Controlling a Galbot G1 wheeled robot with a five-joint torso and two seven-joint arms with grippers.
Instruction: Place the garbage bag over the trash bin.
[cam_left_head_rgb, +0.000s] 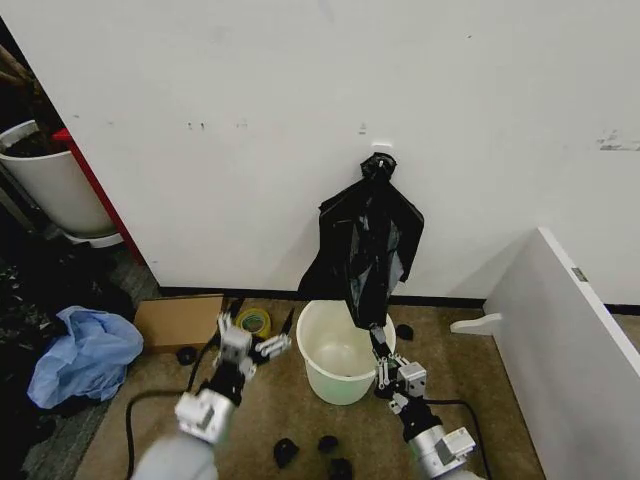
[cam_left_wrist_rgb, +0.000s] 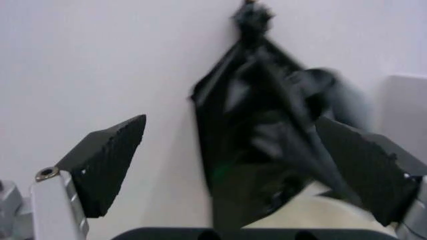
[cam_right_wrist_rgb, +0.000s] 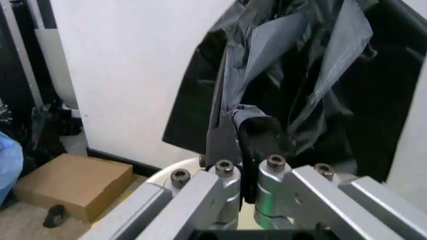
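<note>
At the far left of the head view, a larger white round planter (cam_left_head_rgb: 55, 185) stands beside the wall. Below it, a light blue plastic heap (cam_left_head_rgb: 85, 355) lies on the floor, with a cardboard box (cam_left_head_rgb: 178, 320) just beside it against the wall base. A roll of yellow tape (cam_left_head_rgb: 253, 321) lies near the box.

Our left gripper (cam_left_head_rgb: 252, 338) hovers above rim height, just left of the trash bin (cam_left_head_rgb: 340, 352). Its fingers (cam_left_wrist_rgb: 107, 167) are spread wide apart and grasp nothing; in the left wrist view they frame the bag without touching it.

The trash bin stands upright on the floor, near the wall, between our two grippers. The garbage bag (cam_left_head_rgb: 368, 245) hangs from a hook on the white wall directly above the bin, gathered into a knot at the top. Its lower edge dips to the bin's rim at the right side.

Our right gripper (cam_left_head_rgb: 383, 355) sits at the right rim of the bin. Its fingers (cam_right_wrist_rgb: 223, 145) are clenched on a fold of the bag's lower edge, as the right wrist view shows.

At the far right, a white panel (cam_left_head_rgb: 565, 340) stands at an angle to the wall.
</note>
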